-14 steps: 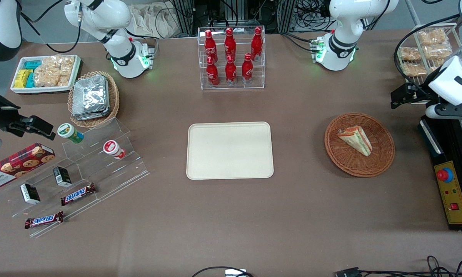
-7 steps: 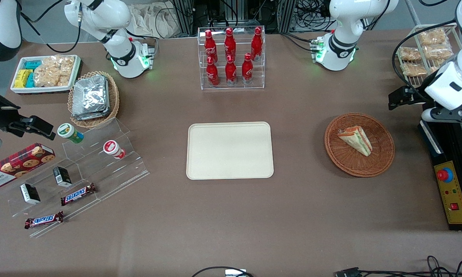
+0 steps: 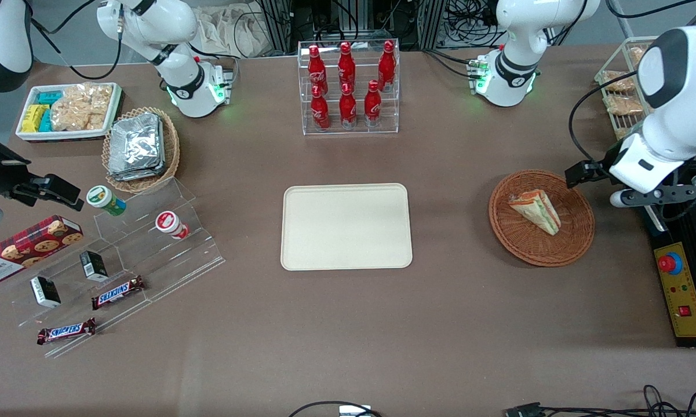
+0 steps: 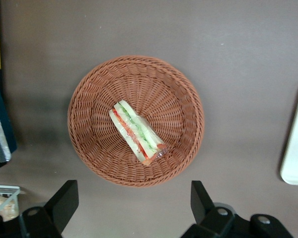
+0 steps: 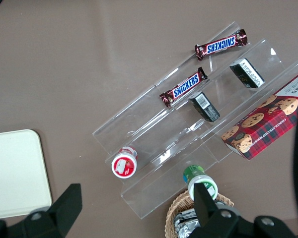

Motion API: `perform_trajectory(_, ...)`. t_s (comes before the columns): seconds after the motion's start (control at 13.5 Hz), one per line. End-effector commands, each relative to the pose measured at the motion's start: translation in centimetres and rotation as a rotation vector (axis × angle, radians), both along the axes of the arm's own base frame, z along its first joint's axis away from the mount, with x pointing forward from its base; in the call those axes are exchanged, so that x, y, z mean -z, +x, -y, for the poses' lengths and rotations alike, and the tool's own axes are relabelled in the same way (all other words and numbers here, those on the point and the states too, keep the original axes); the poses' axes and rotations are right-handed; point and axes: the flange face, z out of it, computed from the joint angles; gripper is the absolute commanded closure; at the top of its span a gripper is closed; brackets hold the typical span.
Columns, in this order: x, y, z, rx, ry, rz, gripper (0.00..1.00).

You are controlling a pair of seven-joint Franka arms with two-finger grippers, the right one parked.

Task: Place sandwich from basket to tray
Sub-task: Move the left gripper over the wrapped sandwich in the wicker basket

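The left arm's hand (image 4: 131, 208) is hanging high above the round brown wicker basket (image 4: 89, 148), its two black fingers (image 4: 64, 198) spread wide apart and holding nothing. Under it, the small clear-wrapped triangular sandwich (image 4: 137, 131) is lying on its side in the middle of that basket, filling edge turned up. In the front view the hand is hovering above the basket (image 3: 574, 237) rim on the working arm's end of the brown surface (image 3: 348, 336). The flat cream-beige rectangular tray (image 3: 346, 226) is sitting bare, well apart from the basket. So this looks like the approach step, the pick not yet made. Next, I'd say, the hand needs centring over the wedge, turning to straddle it, then lowering.
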Motion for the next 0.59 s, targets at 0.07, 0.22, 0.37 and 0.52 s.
perform_trajectory(0.07, 3.5, -2.6, -1.1, -0.145, 0.022, 0.044, 0.0)
perform_trajectory(0.22, 5.2, -3.2, -1.9, -0.177, 0.023, 0.049, 0.0)
perform_trajectory(0.37, 7.6, -4.0, -2.8, -0.219, 0.024, 0.066, 0.0)
perform_trajectory(0.52, 10.0, -4.6, -2.8, -0.302, 0.024, 0.09, 0.0)
